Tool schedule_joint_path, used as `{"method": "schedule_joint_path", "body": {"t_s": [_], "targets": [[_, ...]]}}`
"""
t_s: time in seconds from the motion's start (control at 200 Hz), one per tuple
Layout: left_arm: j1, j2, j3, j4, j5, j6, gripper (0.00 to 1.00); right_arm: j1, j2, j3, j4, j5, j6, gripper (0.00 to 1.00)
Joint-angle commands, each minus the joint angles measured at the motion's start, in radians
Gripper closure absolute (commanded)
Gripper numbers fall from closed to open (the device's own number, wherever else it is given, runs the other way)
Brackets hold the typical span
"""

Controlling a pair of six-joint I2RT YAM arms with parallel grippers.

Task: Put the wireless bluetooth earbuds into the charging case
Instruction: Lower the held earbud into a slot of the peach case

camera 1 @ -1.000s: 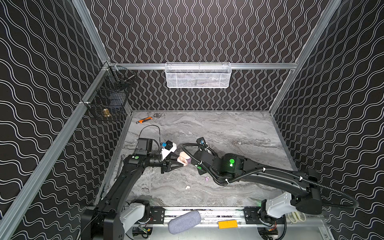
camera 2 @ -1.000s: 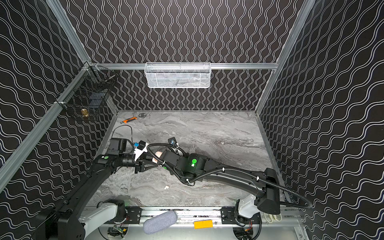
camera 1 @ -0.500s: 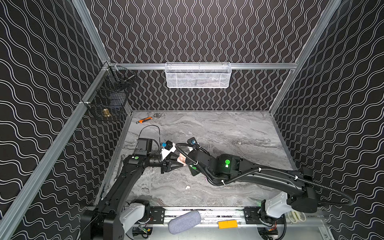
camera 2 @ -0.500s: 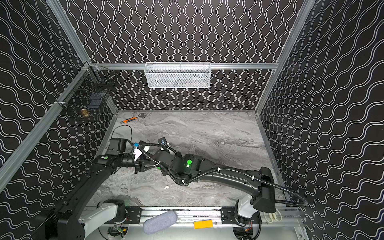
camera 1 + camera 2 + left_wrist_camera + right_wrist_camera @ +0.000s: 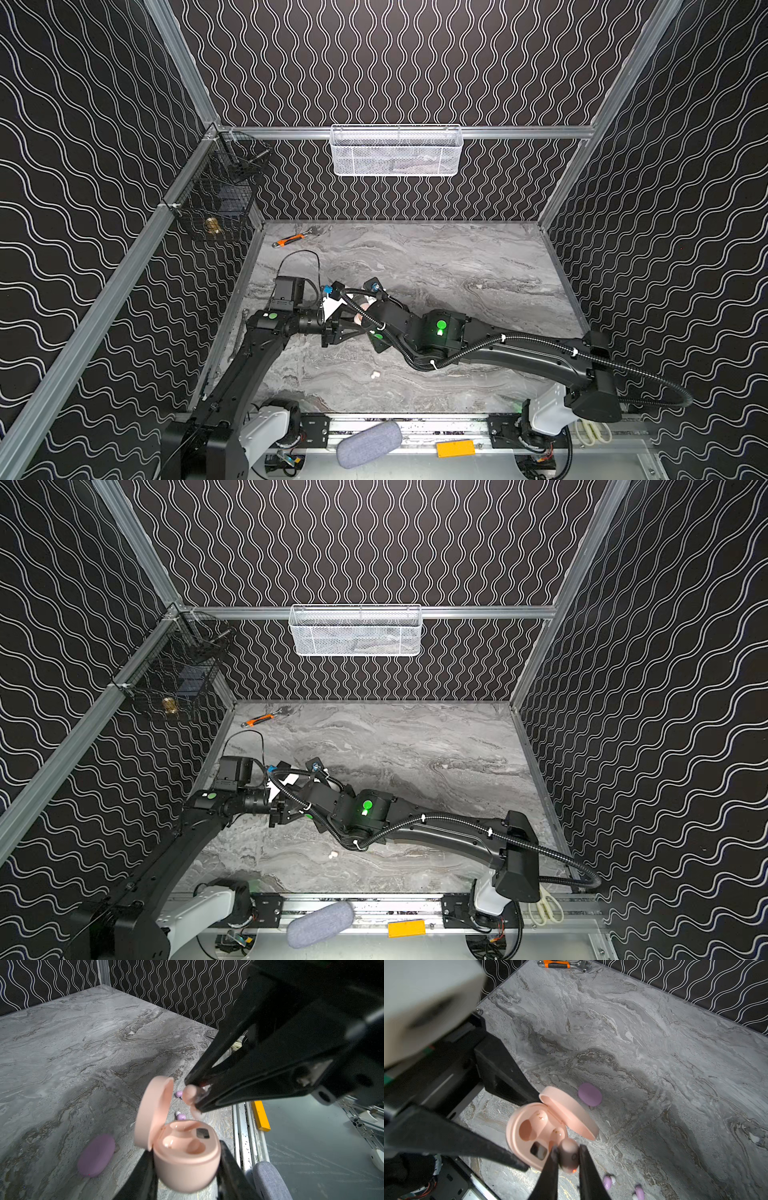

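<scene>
Right gripper (image 5: 568, 1148): closed to a narrow gap, with the held earbud (image 5: 568, 1156) pinched between both fingertips.
Left gripper (image 5: 186, 1147): clamped on two opposite sides of the base of the pink charging case (image 5: 187, 1157).
Earbuds counted: four. One is held. One lilac earbud (image 5: 179, 1094) and another lilac earbud (image 5: 181, 1116) lie on the tabletop (image 5: 457, 266). A white earbud (image 5: 375, 375) is seen alone in both top views.
Cases counted: two, the pink one and a lilac case (image 5: 96, 1155).
Look of held earbud: a small rounded bud, pale cream-pink, with a clear tip seen in the left wrist view.
Place of held earbud: above the open pink case, near the well beside the small dark window, and not seated.
Look of pink case: the lid is hinged up, and two wells are shown unfilled.
Look of lilac case: shut, lying flat, apart from the grippers.
Edges: both grippers meet well clear of the left wall. The lilac buds lie close to the front edge.
Open room: bare marble stretches from the grippers to the right wall and the back wall. A wrench (image 5: 291, 240) is kept in the far left corner.
</scene>
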Motion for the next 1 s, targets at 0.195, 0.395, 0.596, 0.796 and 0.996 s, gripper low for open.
{"method": "schedule_joint_path", "body": {"t_s": [0.195,0.395,0.596,0.796,0.996], "targets": [[0.002,-0.009,0.003,0.019,0.016,-0.009,0.96,-0.004,0.004,-0.005,0.040,0.005,-0.002,0.81],[0.002,-0.012,0.003,0.018,0.016,-0.009,0.97,-0.008,-0.001,-0.013,0.043,-0.010,0.004,0.81],[0.002,-0.013,0.001,0.018,0.016,-0.006,0.97,-0.009,-0.016,-0.035,0.061,-0.032,0.009,0.81],[0.003,-0.010,0.001,0.018,0.018,-0.006,0.97,-0.017,-0.035,-0.052,0.079,-0.060,0.018,0.81],[0.002,-0.016,0.002,0.019,0.021,-0.007,0.96,-0.033,-0.054,-0.075,0.116,-0.102,0.026,0.81]]}}
